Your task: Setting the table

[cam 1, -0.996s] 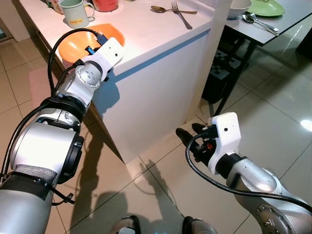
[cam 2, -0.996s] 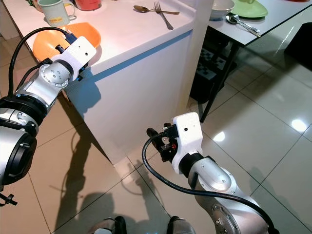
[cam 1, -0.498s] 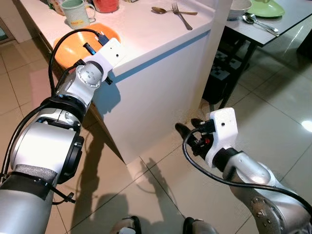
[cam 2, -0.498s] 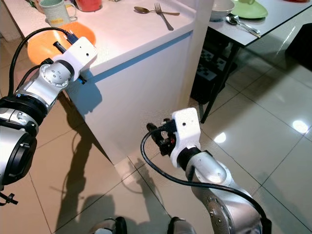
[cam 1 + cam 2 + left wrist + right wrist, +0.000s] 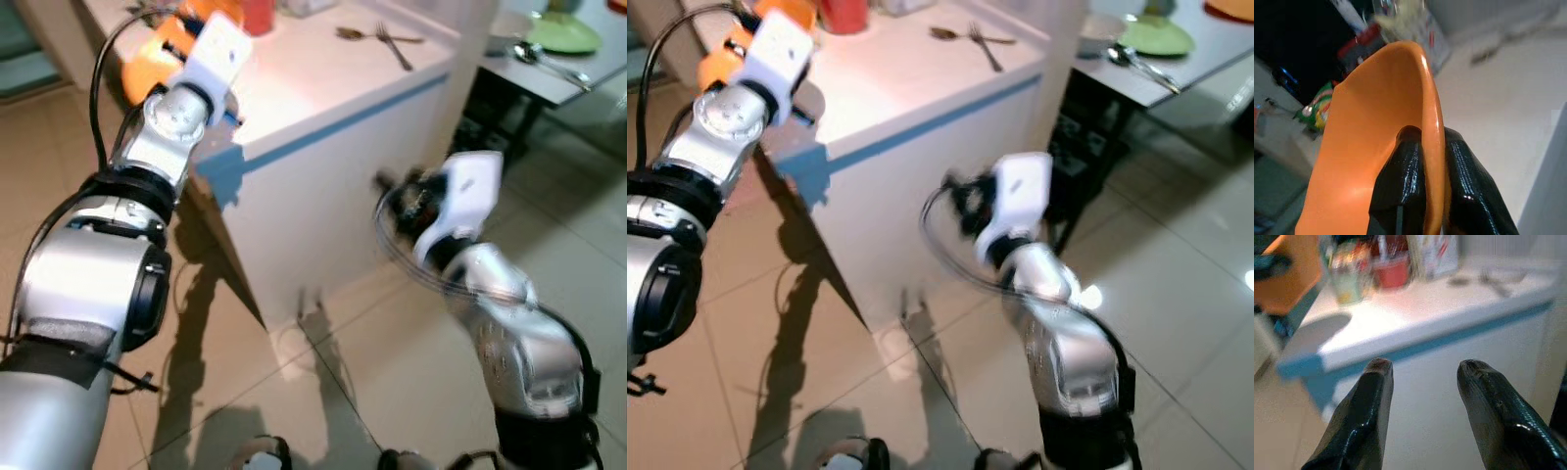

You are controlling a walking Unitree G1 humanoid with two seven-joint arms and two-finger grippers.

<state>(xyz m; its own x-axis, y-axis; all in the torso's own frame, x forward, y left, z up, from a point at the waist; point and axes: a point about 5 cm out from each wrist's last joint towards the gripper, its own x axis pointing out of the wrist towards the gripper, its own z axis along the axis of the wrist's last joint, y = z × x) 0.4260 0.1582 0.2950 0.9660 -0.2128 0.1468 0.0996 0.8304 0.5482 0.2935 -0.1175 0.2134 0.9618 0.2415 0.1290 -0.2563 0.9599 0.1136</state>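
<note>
We have the shallow orange plastic plate (image 5: 1376, 147) pinched at its rim in our left end effector (image 5: 1432, 161), raised above the white counter (image 5: 323, 88); it looks light, stiff and slick, while our right end effector (image 5: 1422, 369) gapes empty

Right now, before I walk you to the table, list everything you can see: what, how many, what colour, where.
Orange plates: two, orange, one lifted above the counter's left end, rim pinched in the left hand, the other on the dining table.
Counter: one, white with a blue stripe, ahead.
Fork and spoon: one each, metal, crossed on the counter's far side; more cutlery on the dining table, by the green plate.
Red container: one, red, at the back of the counter.
Dining table: one, grey, to the right beyond the counter.
Green plate: one, green, on the dining table.
Left hand: black fingers shut on the plate's rim.
Right hand: black fingers apart, holding nothing, raised before the counter's front.
</note>
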